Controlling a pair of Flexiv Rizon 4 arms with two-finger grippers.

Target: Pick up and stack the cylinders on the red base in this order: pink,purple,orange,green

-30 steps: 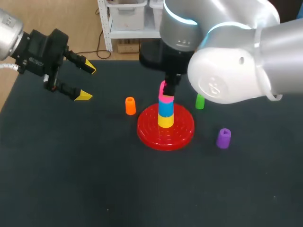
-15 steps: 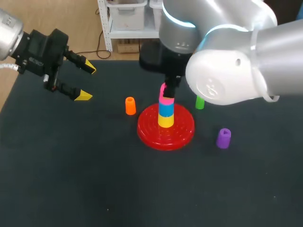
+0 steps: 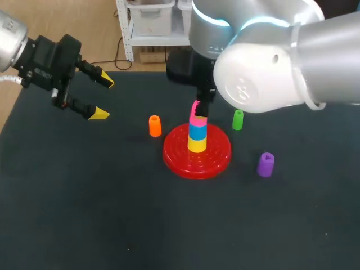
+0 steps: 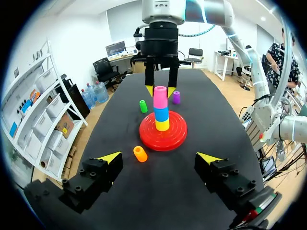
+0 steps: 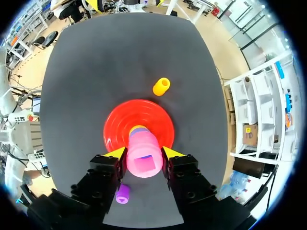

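My right pincer (image 5: 144,152) clamps the pink cylinder (image 5: 142,162) above the red base (image 5: 156,117).
I judge it light, stiff, slick; hold its mid-sides. Left pincer (image 4: 159,157) stands apart.

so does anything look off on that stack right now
The pink cylinder, held in the right gripper, sits tilted atop the blue piece in the head view, not yet flush. Nothing else stands out.

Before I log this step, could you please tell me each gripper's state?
Left gripper: open, empty.
Right gripper: closed on the pink cylinder.
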